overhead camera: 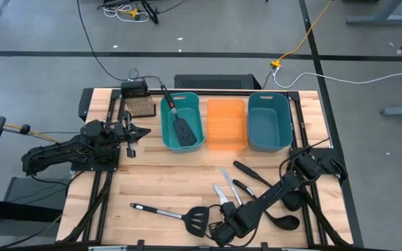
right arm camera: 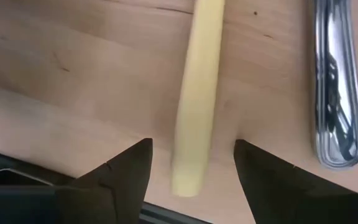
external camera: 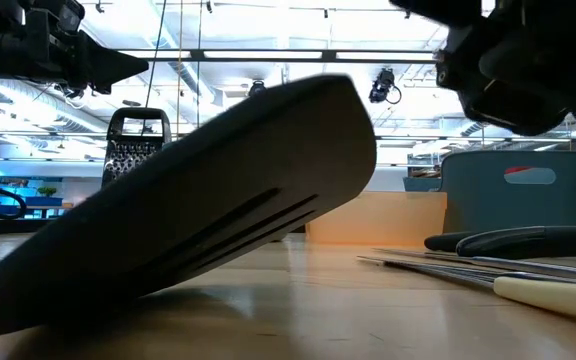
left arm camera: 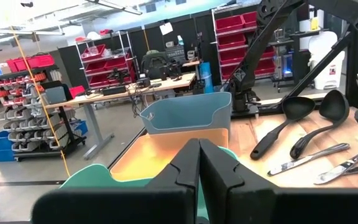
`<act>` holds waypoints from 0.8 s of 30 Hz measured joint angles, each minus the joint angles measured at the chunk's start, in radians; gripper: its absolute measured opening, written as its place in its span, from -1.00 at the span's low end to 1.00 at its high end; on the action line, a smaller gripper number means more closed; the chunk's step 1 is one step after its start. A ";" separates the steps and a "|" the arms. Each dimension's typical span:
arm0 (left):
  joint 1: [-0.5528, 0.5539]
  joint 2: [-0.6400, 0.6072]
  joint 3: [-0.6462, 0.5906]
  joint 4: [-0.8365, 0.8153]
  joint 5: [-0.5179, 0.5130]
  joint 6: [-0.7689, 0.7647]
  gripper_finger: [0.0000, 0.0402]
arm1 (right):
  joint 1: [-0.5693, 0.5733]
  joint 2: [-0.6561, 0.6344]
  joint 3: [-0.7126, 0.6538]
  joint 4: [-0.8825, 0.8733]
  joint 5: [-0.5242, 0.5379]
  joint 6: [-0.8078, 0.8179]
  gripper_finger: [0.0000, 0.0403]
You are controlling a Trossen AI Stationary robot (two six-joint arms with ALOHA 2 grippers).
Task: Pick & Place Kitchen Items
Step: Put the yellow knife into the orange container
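My right gripper [right arm camera: 191, 163] is open at the table's near edge, pointing down. Its fingers stand on either side of the free end of the yellow knife handle [right arm camera: 197, 118] without touching it. A silver knife [right arm camera: 331, 93] lies beside that handle. One black spatula [overhead camera: 176, 213] lies flat near the front edge. The other spatula [overhead camera: 180, 124] rests in the teal bin [overhead camera: 166, 129], its handle leaning over the far rim. Two ladles [overhead camera: 253, 176] [overhead camera: 286, 209] lie under the right arm. My left gripper [left arm camera: 199, 168] is shut, empty, and hovers left of the bins.
An orange bin [overhead camera: 226, 143] and a blue bin [overhead camera: 269, 143] stand to the right of the teal one, along the far side. A metal box grater with a black handle sits at the far left. Bare wood lies mid-table between the bins and the utensils.
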 joint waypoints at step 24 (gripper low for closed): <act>0.001 0.000 0.000 0.002 0.004 0.010 -0.95 | 0.005 0.012 -0.005 -0.036 0.018 -0.121 -0.57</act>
